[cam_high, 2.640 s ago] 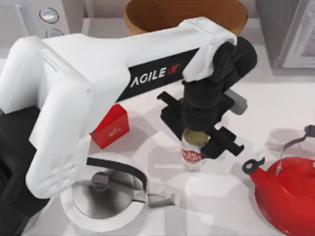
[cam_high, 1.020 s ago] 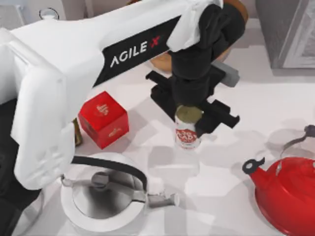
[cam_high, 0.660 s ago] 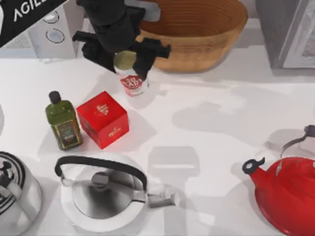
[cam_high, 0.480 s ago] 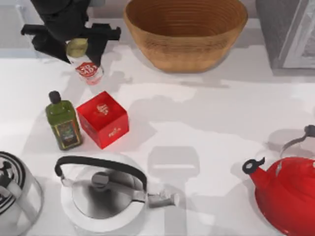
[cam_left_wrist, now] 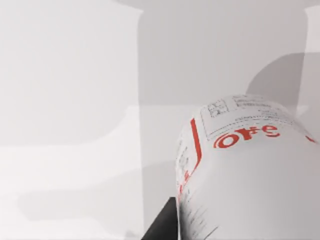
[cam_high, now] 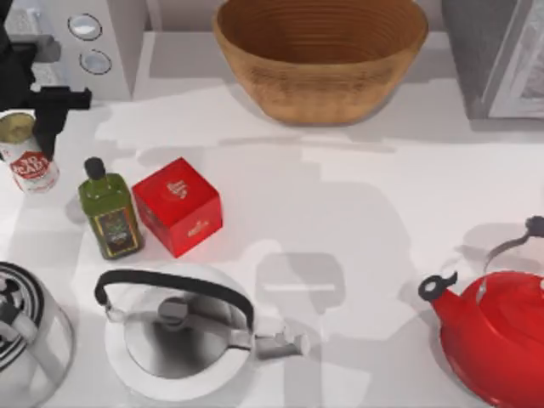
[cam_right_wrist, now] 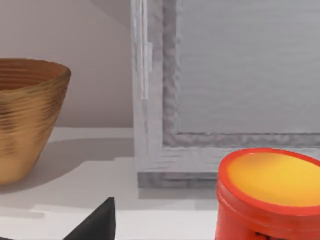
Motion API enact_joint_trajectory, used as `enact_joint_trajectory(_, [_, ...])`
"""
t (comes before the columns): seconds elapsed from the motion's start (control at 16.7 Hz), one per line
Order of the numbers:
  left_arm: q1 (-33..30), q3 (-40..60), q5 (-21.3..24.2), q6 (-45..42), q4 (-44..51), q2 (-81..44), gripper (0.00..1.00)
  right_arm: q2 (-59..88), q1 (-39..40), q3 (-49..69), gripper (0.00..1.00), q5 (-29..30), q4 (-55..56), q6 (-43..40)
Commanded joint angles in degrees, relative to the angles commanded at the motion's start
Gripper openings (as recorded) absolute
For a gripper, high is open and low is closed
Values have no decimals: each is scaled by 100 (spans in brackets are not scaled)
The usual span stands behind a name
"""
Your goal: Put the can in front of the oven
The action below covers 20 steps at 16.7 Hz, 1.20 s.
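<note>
**Can held at the counter's far left edge, in front of the oven**

The left gripper sits at the top view's far left, its black fingers closed around the top of the can. The can stands tilted, its dull gold lid turned up toward the camera and its white body leaning away below it. It lies just in front of the oven, whose two round dials face up from the panel, and just to the left of the green oil bottle, apart from it.

The can's red label carries white lettering too small to read from above. In the left wrist view the can shows red lettering, a red stripe and a block of fine grey print, none of it legible.

The red box beside the bottle bears a small pale emblem on two faces; its writing cannot be made out.

The right gripper shows as a dark finger tip near a red jar with an orange top, and I cannot tell whether it is open or closed.
</note>
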State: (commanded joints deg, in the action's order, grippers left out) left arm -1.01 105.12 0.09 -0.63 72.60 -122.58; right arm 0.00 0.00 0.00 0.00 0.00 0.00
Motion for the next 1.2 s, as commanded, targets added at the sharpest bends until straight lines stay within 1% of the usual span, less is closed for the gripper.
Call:
enact_joint_trajectory(0.72, [2,-157,0,-2,-173,-16,0,0,0,0,100,0,0,0])
enact_joint_trajectory(1.2, [2,-157,0,-2,-173,-16,60,0,0,0,100,0,0,0])
